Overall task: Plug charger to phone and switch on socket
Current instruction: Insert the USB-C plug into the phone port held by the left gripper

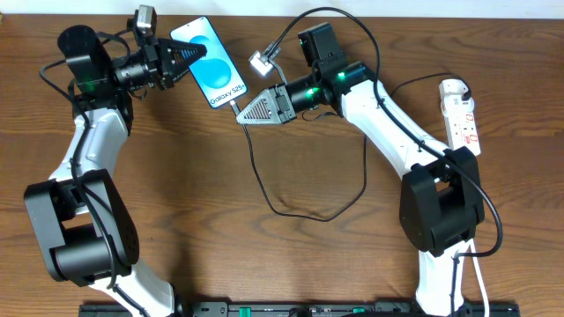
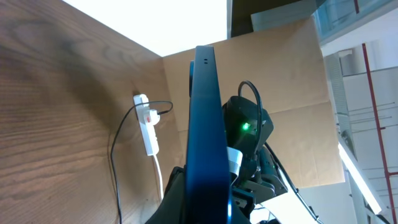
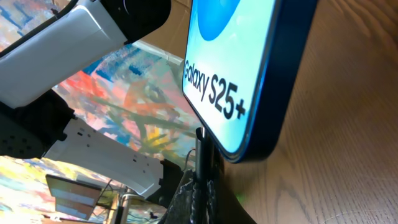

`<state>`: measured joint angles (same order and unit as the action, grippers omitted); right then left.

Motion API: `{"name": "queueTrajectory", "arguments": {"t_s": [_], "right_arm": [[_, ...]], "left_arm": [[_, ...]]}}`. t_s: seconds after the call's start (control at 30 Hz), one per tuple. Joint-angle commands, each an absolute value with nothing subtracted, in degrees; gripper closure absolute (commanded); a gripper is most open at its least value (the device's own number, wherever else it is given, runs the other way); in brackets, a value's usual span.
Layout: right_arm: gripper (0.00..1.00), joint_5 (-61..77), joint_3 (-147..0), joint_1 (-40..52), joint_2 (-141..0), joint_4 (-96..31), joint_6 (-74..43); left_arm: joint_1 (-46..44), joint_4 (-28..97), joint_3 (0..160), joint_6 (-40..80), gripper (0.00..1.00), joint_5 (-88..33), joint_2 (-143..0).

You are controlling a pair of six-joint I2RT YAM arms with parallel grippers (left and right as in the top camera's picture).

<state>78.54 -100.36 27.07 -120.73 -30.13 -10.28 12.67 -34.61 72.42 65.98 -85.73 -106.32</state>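
Now the left gripper [image 1: 187,55] pinches the phone [image 1: 211,69] by its top end above the desk [image 1: 264,264], while the right gripper [image 1: 247,112] pinches the charger [image 1: 236,106] tip at the phone's bottom edge. A misaligned push could bend the tip or slide the phone loose. The socket [image 1: 462,113] lies well apart, far right.

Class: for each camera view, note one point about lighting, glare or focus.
Overhead: even light, sharp, soft shadows on the wooden table. Left wrist: top of frame blown out white; phone edge dark. Right wrist: phone lettering crisp, background soft.
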Motion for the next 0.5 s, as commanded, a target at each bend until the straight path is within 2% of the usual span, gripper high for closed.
{"name": "queueTrajectory", "arguments": {"t_s": [0.0, 0.47], "right_arm": [[0.99, 80.1, -101.1, 26.9, -119.3, -29.9, -10.7], [0.99, 80.1, -101.1, 26.9, -119.3, -29.4, -11.2]], "left_arm": [[12.4, -35.2, 73.0, 64.7, 0.93, -88.6, -105.0], [10.9, -35.2, 73.0, 63.9, 0.93, -90.0, -105.0]]}}
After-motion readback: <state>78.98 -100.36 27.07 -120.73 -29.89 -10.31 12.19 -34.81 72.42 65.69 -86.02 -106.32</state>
